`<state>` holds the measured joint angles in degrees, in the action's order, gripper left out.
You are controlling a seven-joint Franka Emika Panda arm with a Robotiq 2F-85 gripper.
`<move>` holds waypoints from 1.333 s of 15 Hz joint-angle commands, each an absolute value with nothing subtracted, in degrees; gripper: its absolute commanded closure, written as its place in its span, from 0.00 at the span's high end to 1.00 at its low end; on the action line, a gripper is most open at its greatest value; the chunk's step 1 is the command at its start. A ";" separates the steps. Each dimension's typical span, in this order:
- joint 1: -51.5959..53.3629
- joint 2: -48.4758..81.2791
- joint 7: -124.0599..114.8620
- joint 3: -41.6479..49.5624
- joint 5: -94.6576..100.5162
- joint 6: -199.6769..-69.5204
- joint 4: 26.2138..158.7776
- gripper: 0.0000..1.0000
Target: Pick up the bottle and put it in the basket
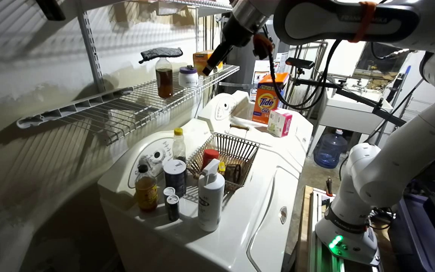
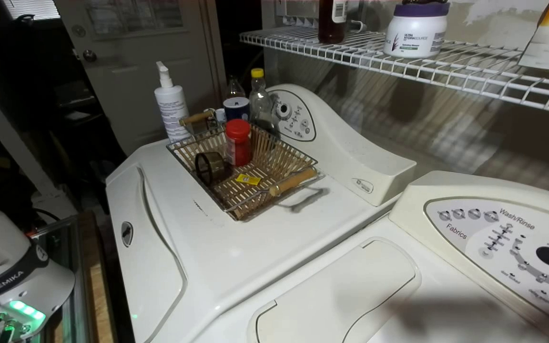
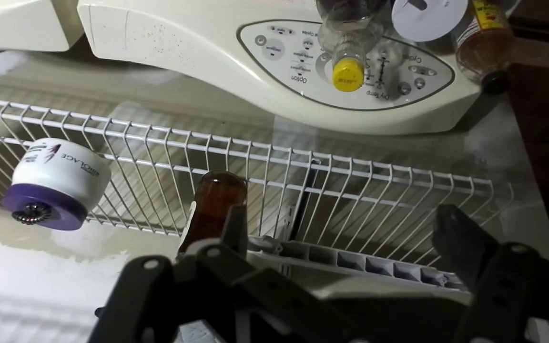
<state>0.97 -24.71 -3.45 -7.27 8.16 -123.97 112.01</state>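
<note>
Wire shelf [image 1: 138, 109]: my landmark in an exterior view.
Reddish-brown bottle [image 1: 164, 81]: upright on the wire shelf; I judge it the one wanted, though a dark mitt-like thing [image 1: 161, 54] shows over its top and I see no cap.
Bottle's fill: dark brown, reaching partway up, so I expect real weight, carried low, with some slosh.
Fingers [image 1: 218, 57]: angled down, tips seen against the wire shelf's edge; how near, I cannot tell here.
Wire basket [image 2: 279, 157]: in an exterior view, lower than the wire shelf and out in front of it, on the dryer-top desk [image 2: 236, 252].
Basket's load: a red-lidded container [image 2: 238, 143] standing, a smoky brown cup [image 2: 210, 166] on its side, a yellow packet [image 2: 248, 179] lying flat; I would have to set the bottle among them.
Finger gap: in the wrist view my fingers stand wide apart and hold nothing; the bottle, on the wire shelf, lies outside the gap, partly behind one finger; touching or not, I cannot tell.
Bottle's side: glossy and straight; I expect it stiff, slippery and, if glass, breakable.
Best hold: around the straight body below the shoulder, both fingers pressing evenly and firmly, bottle upright.
</note>
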 commanded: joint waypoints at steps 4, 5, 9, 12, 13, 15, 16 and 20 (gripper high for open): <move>1.01 -22.34 -2.46 -6.06 9.18 -133.72 110.08 1.00; 0.69 -21.24 -1.90 -5.83 9.58 -136.11 108.69 1.00; -0.12 -17.07 -0.31 -4.91 10.01 -138.18 103.39 1.00; -0.25 -13.08 0.20 -4.46 9.58 -135.54 97.97 1.00; -0.20 -11.62 0.40 -4.44 9.69 -134.72 96.09 1.00; 0.21 -8.61 0.87 -4.23 9.08 -133.66 92.51 1.00; 0.27 -7.19 0.75 -4.22 9.08 -133.09 90.88 1.00; 0.44 -1.86 -0.78 -4.16 9.60 -132.07 85.10 1.00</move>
